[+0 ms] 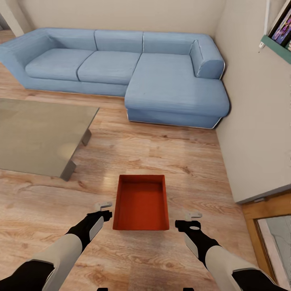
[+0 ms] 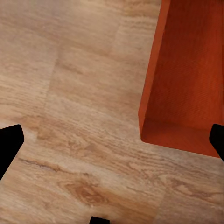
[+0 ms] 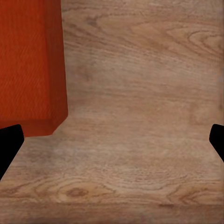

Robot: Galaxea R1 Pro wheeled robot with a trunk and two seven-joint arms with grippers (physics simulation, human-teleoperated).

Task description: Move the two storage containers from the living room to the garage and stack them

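Red-orange box: one open-topped storage container (image 1: 141, 204) sits on the light wood-plank floor (image 1: 169, 161) of the living room, straight ahead of the robot, between its two arms; nothing lies inside it.
Left hand: the left hand (image 1: 104, 210) hovers just beside the container's left wall, near its front corner, apart from it; the left wrist view shows its two dark fingertips (image 2: 9, 144) spread wide, the container (image 2: 186, 79) at one side and bare planks (image 2: 79, 116) between them.
Right hand: the right hand (image 1: 193, 220) hangs just beside the container's right front corner, not touching; in the right wrist view the fingertips (image 3: 9, 144) stand well apart, with the box corner (image 3: 30, 65) near one of them over the planks (image 3: 140, 107).
Sofa: a blue corner sofa (image 1: 121, 68) lines the far beige wall, well apart from the container.
Low table: a grey glass-topped table (image 1: 38, 135) stands to the left, between sofa and robot.
Right wall: a beige wall (image 1: 258, 121) with a teal shelf (image 1: 277, 48) high up.
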